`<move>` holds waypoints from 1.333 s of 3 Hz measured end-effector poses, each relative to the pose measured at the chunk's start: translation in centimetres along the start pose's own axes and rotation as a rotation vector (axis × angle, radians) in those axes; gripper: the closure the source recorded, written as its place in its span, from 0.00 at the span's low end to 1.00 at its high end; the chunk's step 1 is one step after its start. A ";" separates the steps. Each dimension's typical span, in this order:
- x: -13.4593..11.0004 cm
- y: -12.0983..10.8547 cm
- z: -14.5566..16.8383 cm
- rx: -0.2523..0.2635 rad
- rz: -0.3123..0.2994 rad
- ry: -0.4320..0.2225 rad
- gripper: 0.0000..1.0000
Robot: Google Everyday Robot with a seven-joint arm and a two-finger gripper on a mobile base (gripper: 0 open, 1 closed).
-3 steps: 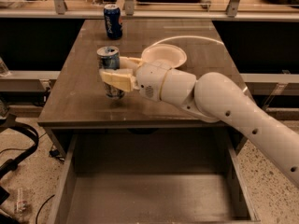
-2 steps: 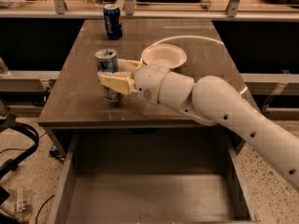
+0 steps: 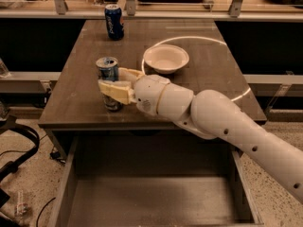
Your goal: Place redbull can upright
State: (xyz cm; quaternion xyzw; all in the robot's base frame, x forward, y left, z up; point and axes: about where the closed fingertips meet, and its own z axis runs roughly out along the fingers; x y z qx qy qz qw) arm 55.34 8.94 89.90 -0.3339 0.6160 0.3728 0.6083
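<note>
The redbull can (image 3: pixel 108 70) is a slim silver-and-blue can with a silver top. It stands upright on the dark wooden table (image 3: pixel 85 103), left of the middle. My gripper (image 3: pixel 113 83) reaches in from the right and its pale fingers (image 3: pixel 116 91) close around the can's lower half. The can's base is at or just above the tabletop; I cannot tell which.
A white bowl (image 3: pixel 166 58) sits right of the can, behind my wrist. A dark blue can (image 3: pixel 113 21) stands at the table's far edge. An open drawer (image 3: pixel 147 193) juts out below the table front. Cables lie on the floor at left.
The gripper and the can have shifted slightly left and down. The can stays upright in the fingers.
</note>
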 end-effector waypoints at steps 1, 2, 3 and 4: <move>0.0 0.2 0.1 -0.003 -0.001 0.000 0.82; -0.1 0.3 0.2 -0.006 -0.002 0.000 0.59; -0.1 0.5 0.4 -0.009 -0.003 0.000 0.35; -0.1 0.6 0.5 -0.012 -0.004 0.001 0.12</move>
